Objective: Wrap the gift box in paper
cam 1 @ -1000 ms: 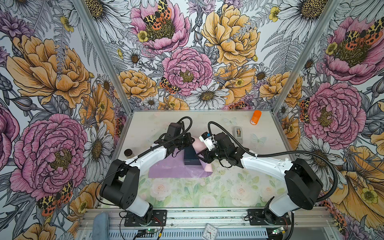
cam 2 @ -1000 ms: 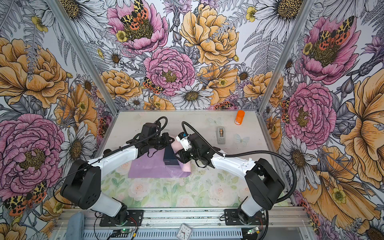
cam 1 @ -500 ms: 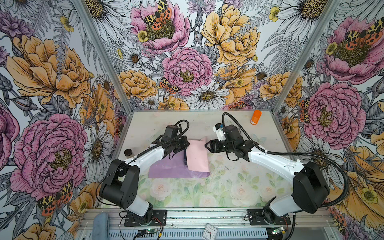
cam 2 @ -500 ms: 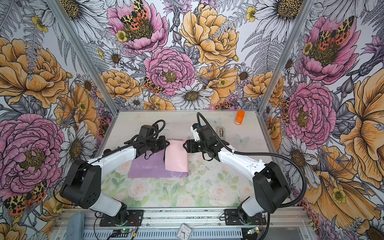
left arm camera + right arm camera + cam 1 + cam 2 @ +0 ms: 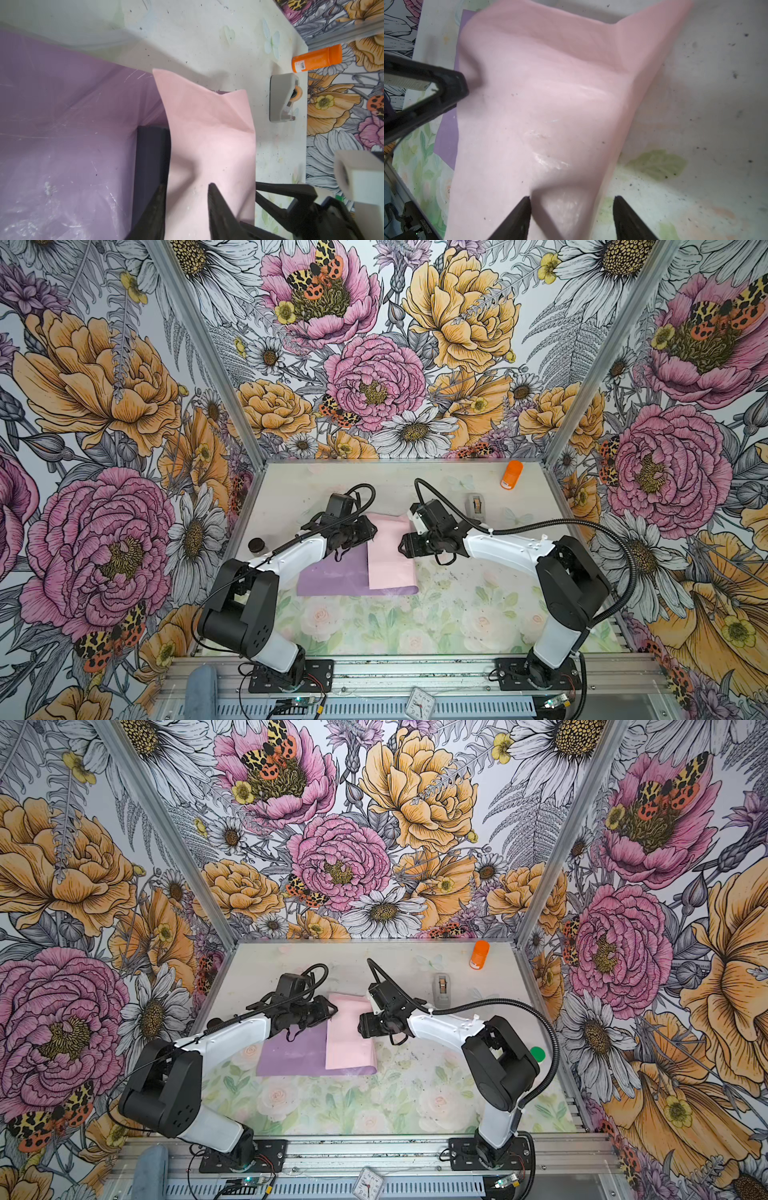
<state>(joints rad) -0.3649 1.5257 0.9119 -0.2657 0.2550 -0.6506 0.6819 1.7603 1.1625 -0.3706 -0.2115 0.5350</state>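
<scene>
Ahead of the parted left claw (image 5: 187, 185), the creased lilac-and-pink paper sheet (image 5: 207, 128) drapes over the low navy cardboard gift box (image 5: 151, 158); the right claw (image 5: 572, 197), also parted, holds nothing.

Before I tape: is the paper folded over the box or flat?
Folded: the paper drapes pink side up over the box; only one dark side shows.
</scene>
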